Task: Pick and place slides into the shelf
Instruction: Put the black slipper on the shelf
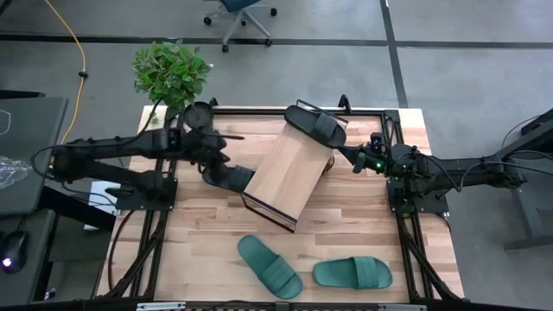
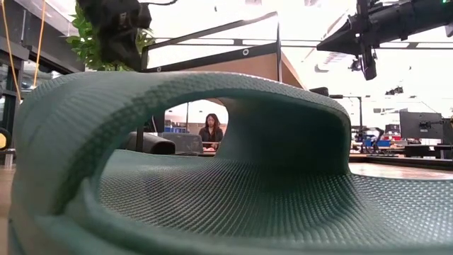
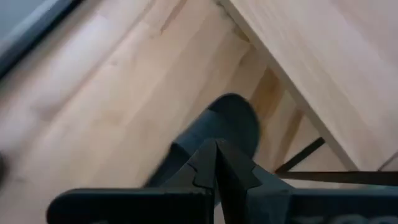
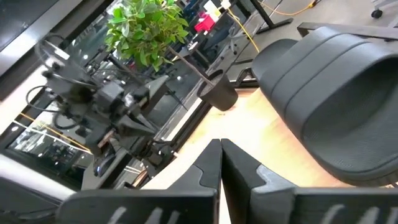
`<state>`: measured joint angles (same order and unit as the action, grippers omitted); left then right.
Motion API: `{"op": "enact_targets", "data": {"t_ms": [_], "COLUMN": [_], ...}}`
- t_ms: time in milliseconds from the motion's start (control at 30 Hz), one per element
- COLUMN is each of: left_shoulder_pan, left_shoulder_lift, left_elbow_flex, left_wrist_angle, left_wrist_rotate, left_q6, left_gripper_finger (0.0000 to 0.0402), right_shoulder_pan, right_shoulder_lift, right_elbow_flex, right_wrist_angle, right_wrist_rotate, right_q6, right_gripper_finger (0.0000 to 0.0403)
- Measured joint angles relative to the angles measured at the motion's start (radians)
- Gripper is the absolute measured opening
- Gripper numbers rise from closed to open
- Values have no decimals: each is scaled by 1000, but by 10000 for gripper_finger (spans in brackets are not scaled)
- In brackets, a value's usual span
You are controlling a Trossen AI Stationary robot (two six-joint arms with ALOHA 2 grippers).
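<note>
On the shelf's (image 1: pixel 285 168) far end: just one black slide (image 1: pixel 316 123). Other black slide (image 1: pixel 226 177) left of it, teal pair (image 1: pixel 270 265) near. Left gripper (image 1: pixel 226 149), right gripper (image 1: pixel 356 161) clamped shut, empty.

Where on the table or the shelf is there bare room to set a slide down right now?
The shelf board is bare below the black slide at its far end. Bare tabletop lies between the shelf and the right arm's base, above the two green slides. It is crowded left of the shelf, where another black slide lies under the left gripper.
</note>
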<state>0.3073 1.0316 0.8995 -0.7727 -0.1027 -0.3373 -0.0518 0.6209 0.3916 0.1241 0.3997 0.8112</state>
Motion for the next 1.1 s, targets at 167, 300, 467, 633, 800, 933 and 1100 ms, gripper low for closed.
{"op": "enact_targets", "data": {"t_ms": [167, 300, 467, 633, 800, 933, 1100], "left_shoulder_pan": [0, 0, 0, 0, 0, 0, 0], "left_shoulder_lift": [-55, -55, -55, -55, -54, -54, -53], "left_elbow_flex": [-157, -225, -292, -340, -382, -420, -457], "left_wrist_angle": [126, 133, 184, 319, 376, 405, 488], "left_wrist_rotate": [76, 85, 111, 158, 170, 165, 154], "left_q6": [-85, -163, -210, -230, -272, -297, -331], "left_gripper_finger": [1, 1, 4, 50, 121, 160, 177], "right_shoulder_pan": [0, 0, 0, 0, 0, 0, 0], "right_shoulder_lift": [0, 0, 0, 0, 0, 0, 0], "right_elbow_flex": [0, 0, 0, 0, 0, 0, 0], "right_wrist_angle": [10, 12, 15, 15, 15, 15, 15], "right_wrist_rotate": [-35, -39, -60, -79, -79, -79, -79], "right_q6": [0, 0, 1, 2, 1, 0, -3], "right_gripper_finger": [0, 0, 0, 0, 0, 0, 0]}}
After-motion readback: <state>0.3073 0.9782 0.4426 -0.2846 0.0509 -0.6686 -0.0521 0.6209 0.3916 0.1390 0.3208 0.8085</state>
